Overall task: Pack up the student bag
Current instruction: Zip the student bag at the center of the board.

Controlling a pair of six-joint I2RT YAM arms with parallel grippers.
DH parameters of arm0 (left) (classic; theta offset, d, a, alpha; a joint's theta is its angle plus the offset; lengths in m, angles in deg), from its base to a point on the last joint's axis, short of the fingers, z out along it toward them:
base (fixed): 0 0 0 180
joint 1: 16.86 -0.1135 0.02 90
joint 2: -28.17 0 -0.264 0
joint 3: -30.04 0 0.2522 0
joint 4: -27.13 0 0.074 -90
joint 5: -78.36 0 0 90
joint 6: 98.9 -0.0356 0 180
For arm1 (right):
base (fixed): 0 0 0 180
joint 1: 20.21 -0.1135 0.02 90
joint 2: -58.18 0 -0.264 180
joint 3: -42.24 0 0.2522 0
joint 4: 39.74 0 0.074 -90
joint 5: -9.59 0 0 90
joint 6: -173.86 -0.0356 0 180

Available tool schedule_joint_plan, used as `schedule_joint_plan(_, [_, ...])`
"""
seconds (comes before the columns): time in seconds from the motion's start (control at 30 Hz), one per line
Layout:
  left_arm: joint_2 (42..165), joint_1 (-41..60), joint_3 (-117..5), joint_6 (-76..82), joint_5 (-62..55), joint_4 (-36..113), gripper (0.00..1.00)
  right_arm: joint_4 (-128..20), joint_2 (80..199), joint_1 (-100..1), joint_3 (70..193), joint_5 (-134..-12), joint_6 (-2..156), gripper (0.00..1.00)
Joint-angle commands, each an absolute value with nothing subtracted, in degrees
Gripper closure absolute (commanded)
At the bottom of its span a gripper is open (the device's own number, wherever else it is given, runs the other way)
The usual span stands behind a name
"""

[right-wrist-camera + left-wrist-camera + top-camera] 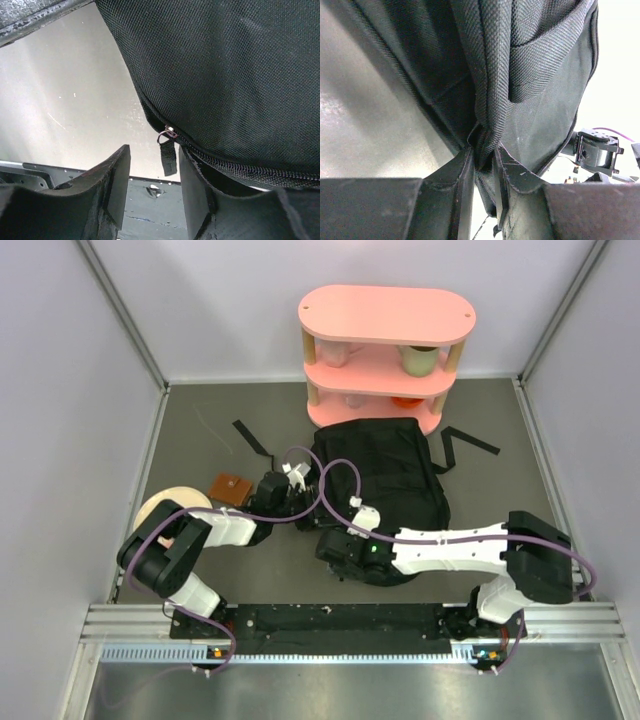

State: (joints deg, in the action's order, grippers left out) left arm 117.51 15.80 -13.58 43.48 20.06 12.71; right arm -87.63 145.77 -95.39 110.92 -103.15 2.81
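a: right wrist view first. the right gripper is open. its two fingers stand one on each side of the zipper pull, and the pull hangs free between them, touching neither as far as i can see.
b: and the left one?
a: the left gripper is closed on a fold of the student bag, pinching the fabric at the bag's left edge. the bag lies on the table, just in front of the pink shelf.
b: what could go wrong from here?
a: the pull is small and floppy. if the fingers close a little off, i think they catch only the bag's edge, or the pull slips out when the arm draws on it. and if the left grip on that thin fold gives way, the whole soft bag may drag along instead of the zipper running.
b: how are the arms posed?
a: in the top view the right arm reaches low across to the left, to the bag's near corner. the left arm bends forward and inward to the bag's left side. the two wrists are near each other.
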Motion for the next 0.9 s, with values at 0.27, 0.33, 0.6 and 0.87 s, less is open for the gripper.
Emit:
schedule_joint_plan(0.27, [116.3,15.9,-16.5,43.1,21.7,7.4,0.76,-88.4,148.4,-93.1,112.1,-108.0,3.5,0.80])
schedule_joint_plan(0.33, [116.5,15.8,-16.6,43.1,21.8,7.4,0.76,-88.3,149.0,-92.9,112.1,-107.9,3.9,0.89])
schedule_joint_plan(0.6, [116.5,15.9,-16.7,43.0,21.8,7.4,0.80,-88.3,148.0,-92.9,111.0,-107.9,7.0,1.00])
schedule_joint_plan(0.87, [117.8,15.1,-20.2,39.4,20.2,13.1,1.00,-77.1,137.1,-92.9,100.5,-100.4,13.5,1.00])
